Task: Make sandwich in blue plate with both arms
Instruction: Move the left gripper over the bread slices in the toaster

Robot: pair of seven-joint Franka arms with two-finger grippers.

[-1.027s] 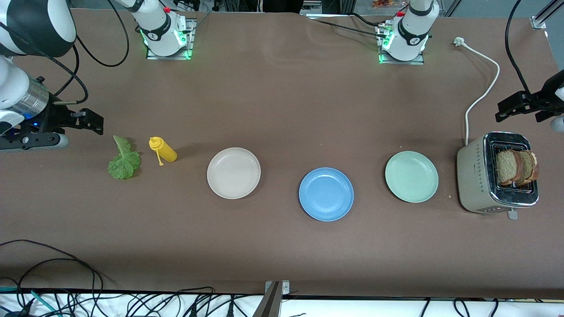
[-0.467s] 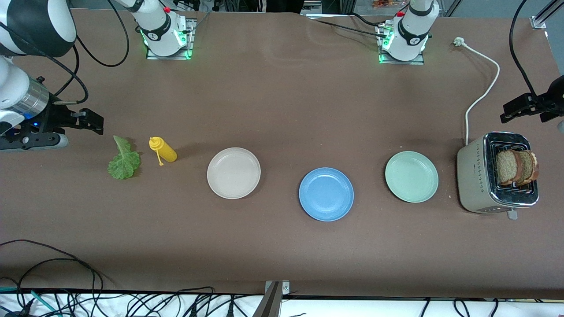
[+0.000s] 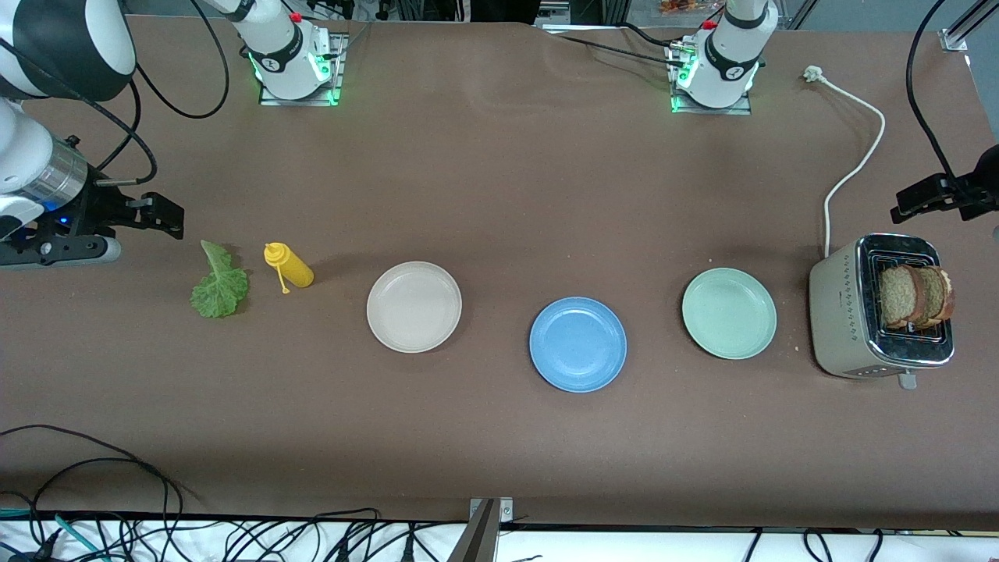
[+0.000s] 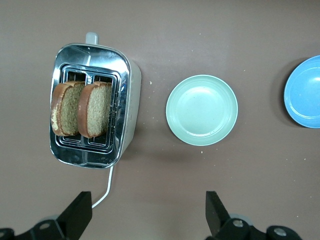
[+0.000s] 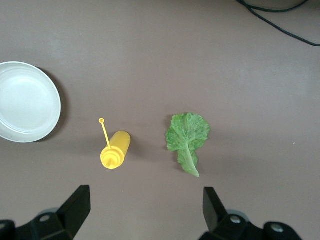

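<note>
The blue plate is sitting bare near the middle of the table, with the mint-green plate lying at about its two o'clock in the front view and the cream-white plate at about its ten o'clock. Two slices of bread are standing upright in the slots of the toaster, which is resting at the left arm's end of the table, at three o'clock from the mint-green plate. The lettuce leaf is lying flat at the right arm's end, just beside the yellow squeeze bottle, which is standing upright at the leaf's two o'clock. The left gripper is hanging in the air over the table just by the toaster, its fingers spread wide and holding nothing. The right gripper is hovering over the table near the lettuce leaf and bottle, fingers likewise spread wide and empty.
</note>
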